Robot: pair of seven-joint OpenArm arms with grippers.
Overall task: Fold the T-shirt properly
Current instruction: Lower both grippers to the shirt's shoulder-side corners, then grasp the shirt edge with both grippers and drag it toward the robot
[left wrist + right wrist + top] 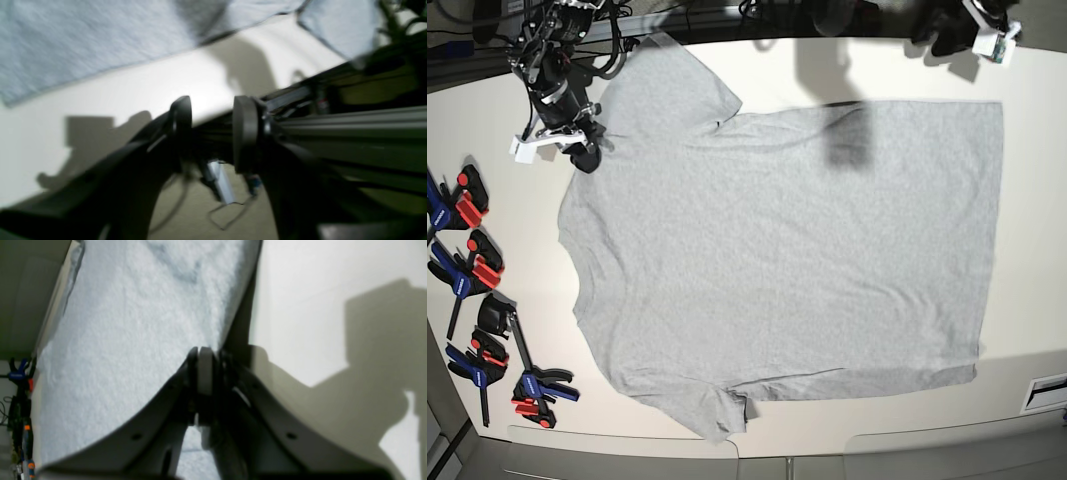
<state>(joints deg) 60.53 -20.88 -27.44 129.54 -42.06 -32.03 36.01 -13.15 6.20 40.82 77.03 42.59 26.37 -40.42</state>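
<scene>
- Across the middle of the pale table [1027, 60], seen from the base view, the T-shirt [787, 260] lies spread flat with its plain side up; neck and sleeves point to that view's left and the hem runs down the right.
- Only this overhead view shows the whole garment: one short sleeve reaches toward the top edge of the table, the other lies near the bottom edge with a small crumpled fold at its tip.
- Beside the shirt, at the table's left edge, is a row of spring clamps [472, 270] with blue and red handles.
- The right gripper [584, 152] sits at the shirt's upper-left shoulder corner; from above its jaws cannot be read.
- The right wrist view settles that: the right gripper [204, 356] has its dark fingers pressed together, with a light strip between them where the edge of the T-shirt [133, 333] meets them, so it appears to be pinching the cloth, though blur makes the contact hard to confirm.
- That close view also shows the fabric's texture, a soft, mottled heather grey with a fuzzy knit surface, against the smooth matte table.
- The left gripper [957, 30] hangs at the top right of the base view, over the table's far edge and apart from the shirt.
- In the left wrist view, the left gripper [211, 130] is partly open with nothing between its rounded black pads [245, 133]; the T-shirt [83, 43] lies beyond, its edge resting on the white tabletop.
</scene>
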